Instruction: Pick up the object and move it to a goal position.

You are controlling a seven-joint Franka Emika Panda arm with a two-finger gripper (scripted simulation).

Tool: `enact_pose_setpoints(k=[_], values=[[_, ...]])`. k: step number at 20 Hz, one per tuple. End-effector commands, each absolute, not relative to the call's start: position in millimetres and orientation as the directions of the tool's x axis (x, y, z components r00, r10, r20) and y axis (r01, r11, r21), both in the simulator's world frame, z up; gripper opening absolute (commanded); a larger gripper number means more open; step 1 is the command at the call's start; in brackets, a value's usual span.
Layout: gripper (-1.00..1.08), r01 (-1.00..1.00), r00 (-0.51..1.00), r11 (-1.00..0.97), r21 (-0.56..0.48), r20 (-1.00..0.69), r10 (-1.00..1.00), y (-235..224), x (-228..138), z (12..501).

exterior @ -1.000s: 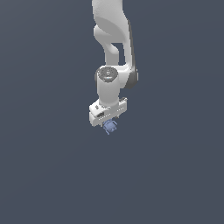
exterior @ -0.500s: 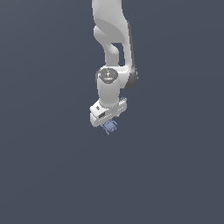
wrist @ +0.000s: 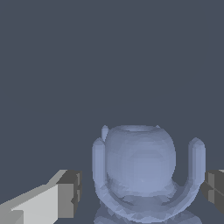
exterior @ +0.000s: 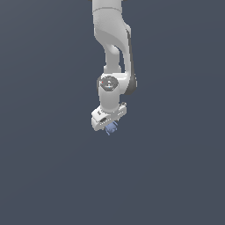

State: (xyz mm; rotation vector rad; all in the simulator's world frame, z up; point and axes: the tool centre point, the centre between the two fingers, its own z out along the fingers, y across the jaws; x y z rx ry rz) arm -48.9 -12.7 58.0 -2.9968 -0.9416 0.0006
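Note:
The object (exterior: 111, 128) is a tiny periwinkle-blue knobbly lump just under the white gripper (exterior: 109, 125), near the middle of the exterior view. In the wrist view the object (wrist: 139, 162) is a round body with a curved band and upright prongs around it. It sits between the two fingers (wrist: 66, 194) of the gripper (wrist: 142, 190). The jaws stand apart on either side of it: a small gap shows at one finger, and the other finger is at or almost at a prong. The fingertips are hidden in the exterior view.
The white arm (exterior: 112, 44) comes down from the exterior view's top. Around it is only a plain dark grey-blue ground (exterior: 44, 167), with no other objects, edges or goal marker in view.
The arm's wrist has come down a little toward the object. The object has stayed in the same place.

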Motion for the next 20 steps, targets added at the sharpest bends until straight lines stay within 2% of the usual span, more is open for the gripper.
enact_pose_setpoints(k=[1, 6, 7, 20], values=[[1.0, 0.573, 0.82, -0.82, 0.0, 0.0, 0.573, -12.6, -49.0, 47.9], [1.0, 0.573, 0.82, -0.82, 0.0, 0.0, 0.573, -13.0, -48.2, 41.1], [-1.0, 0.573, 0.82, -0.82, 0.0, 0.0, 0.573, -13.0, -48.2, 41.1], [-1.0, 0.573, 0.82, -0.82, 0.001, 0.0, 0.573, -12.6, -48.7, 43.9]])
